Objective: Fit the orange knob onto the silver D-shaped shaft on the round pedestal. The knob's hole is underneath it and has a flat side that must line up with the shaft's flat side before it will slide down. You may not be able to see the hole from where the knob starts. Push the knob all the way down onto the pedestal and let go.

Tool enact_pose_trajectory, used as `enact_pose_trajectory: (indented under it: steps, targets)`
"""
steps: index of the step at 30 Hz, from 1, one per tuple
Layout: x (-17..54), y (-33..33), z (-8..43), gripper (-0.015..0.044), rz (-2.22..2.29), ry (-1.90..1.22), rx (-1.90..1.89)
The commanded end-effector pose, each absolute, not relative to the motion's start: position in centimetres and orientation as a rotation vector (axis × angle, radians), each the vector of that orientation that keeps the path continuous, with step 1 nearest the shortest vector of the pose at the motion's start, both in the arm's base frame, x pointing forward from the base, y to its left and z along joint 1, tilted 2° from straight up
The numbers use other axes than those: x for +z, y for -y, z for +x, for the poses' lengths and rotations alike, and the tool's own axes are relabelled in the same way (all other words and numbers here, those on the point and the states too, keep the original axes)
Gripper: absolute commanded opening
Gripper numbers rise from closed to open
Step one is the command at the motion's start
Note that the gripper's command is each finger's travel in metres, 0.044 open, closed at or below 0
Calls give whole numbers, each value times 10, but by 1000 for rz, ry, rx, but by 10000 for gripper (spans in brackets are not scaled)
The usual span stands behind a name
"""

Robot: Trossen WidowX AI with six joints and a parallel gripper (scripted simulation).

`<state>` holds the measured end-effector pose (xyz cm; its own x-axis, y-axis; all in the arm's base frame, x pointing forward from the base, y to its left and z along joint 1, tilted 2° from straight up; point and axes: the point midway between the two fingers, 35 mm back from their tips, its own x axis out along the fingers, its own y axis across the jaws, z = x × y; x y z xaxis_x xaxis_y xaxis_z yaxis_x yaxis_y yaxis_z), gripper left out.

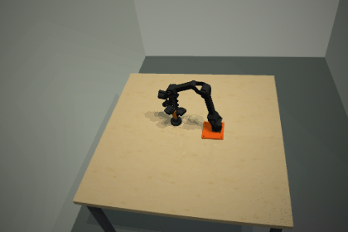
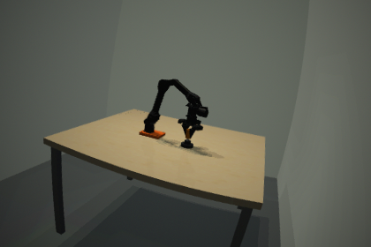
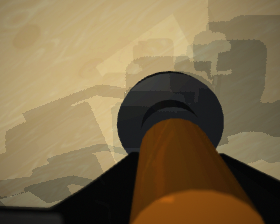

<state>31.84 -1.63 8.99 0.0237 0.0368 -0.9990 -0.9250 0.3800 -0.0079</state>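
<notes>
The orange knob (image 1: 175,114) (image 2: 188,132) (image 3: 172,165) is upright between the fingers of my gripper (image 1: 176,115) (image 2: 188,133), which is shut on it. The dark round pedestal (image 1: 176,123) (image 2: 186,145) (image 3: 131,117) stands on the table below the knob. In the wrist view the knob's far end overlaps the pedestal's middle. In the exterior view a small lighter gap shows between knob and pedestal. The silver shaft is hidden or too small to make out, and so are the knob's hole and its flat side.
The arm's orange base plate (image 1: 207,135) (image 2: 160,135) is on the wooden table (image 1: 174,177) (image 2: 110,149), to the right of the pedestal in the top view. The arm arches from it over to the pedestal. The arm's shadows fall around the pedestal.
</notes>
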Motion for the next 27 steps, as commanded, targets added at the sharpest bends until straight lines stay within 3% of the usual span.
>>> enact_pose_trajectory:
  steps: [1,27]
  targets:
    - [89,16,317,0,-898,-1331,927]
    - [91,17,323,0,-1058,-1249,1081]
